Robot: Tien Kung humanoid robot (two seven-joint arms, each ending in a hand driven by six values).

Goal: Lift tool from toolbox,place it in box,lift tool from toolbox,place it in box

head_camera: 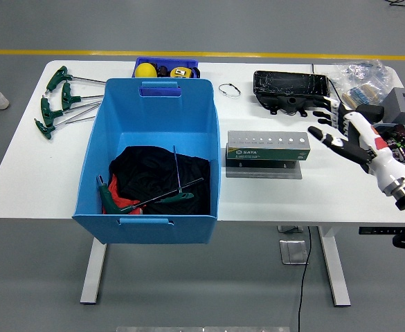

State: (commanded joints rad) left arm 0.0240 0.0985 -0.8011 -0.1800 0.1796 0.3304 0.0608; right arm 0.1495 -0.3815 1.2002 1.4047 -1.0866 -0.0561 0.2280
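Two green-handled tools [162, 196] lie in the box [93, 160], well left of the empty right hand [349, 131].

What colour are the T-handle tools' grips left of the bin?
Green, seen in the head view.

Right hand [340, 128] hovers empty beside toolbox [268, 148]; blue box [151, 163] holds tools.

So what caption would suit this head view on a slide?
Robot's right hand, fingers open and empty, hovers right of the tool rack; T-handle tools lie in the blue bin.
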